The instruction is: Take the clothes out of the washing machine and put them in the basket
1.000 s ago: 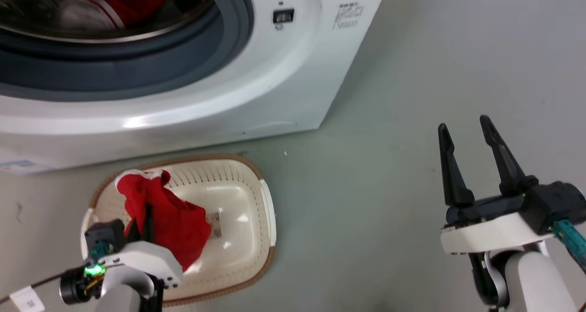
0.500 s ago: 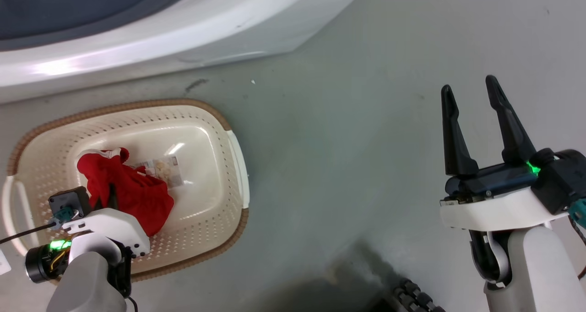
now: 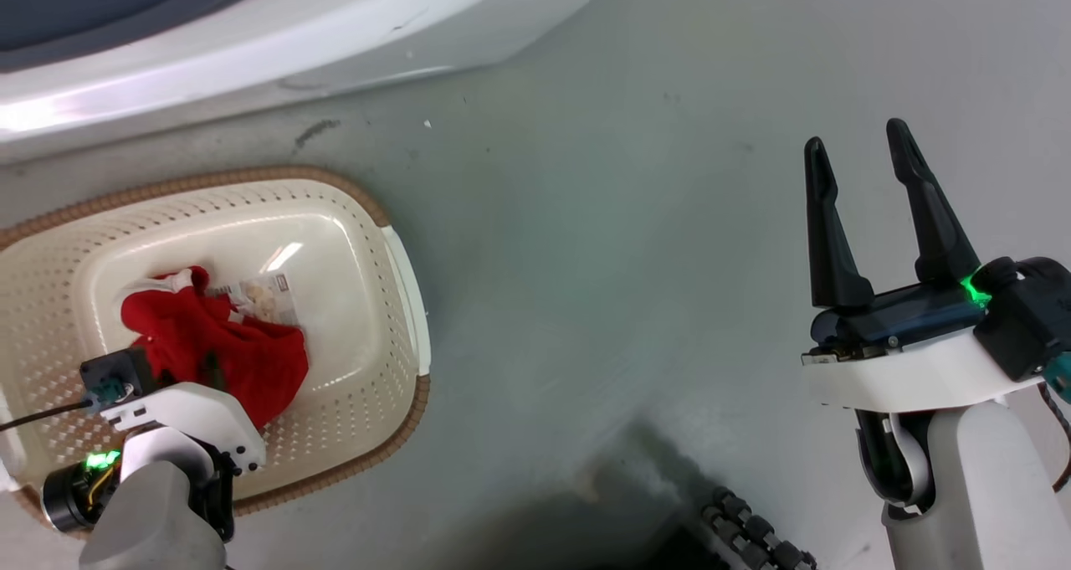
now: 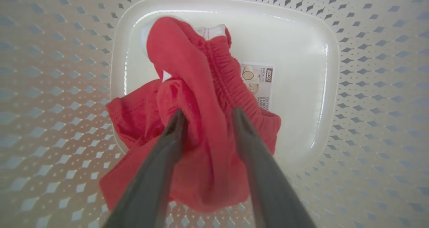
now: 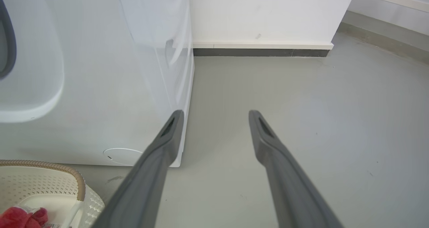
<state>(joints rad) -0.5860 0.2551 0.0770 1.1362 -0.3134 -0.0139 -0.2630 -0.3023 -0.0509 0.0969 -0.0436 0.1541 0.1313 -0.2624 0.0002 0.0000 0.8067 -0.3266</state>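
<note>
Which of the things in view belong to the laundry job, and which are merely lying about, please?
Job in hand: red elastic-waisted garment, cream basket, white washing machine, left tool, right tool.

Just there: paper label on the basket base, skirting board, grey floor.

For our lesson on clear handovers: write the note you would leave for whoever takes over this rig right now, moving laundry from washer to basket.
Left gripper: down inside the basket, fingers either side of a fold of the red garment; it is opening to let go.
Right gripper: open, holding nothing, above the floor to the right of the basket.
Things: the garment lies on the basket's base, partly over the paper label; the basket stands in front of the washing machine.
Done: one garment is in the basket.
Left: free the left gripper, then check the drum for more clothes.
</note>
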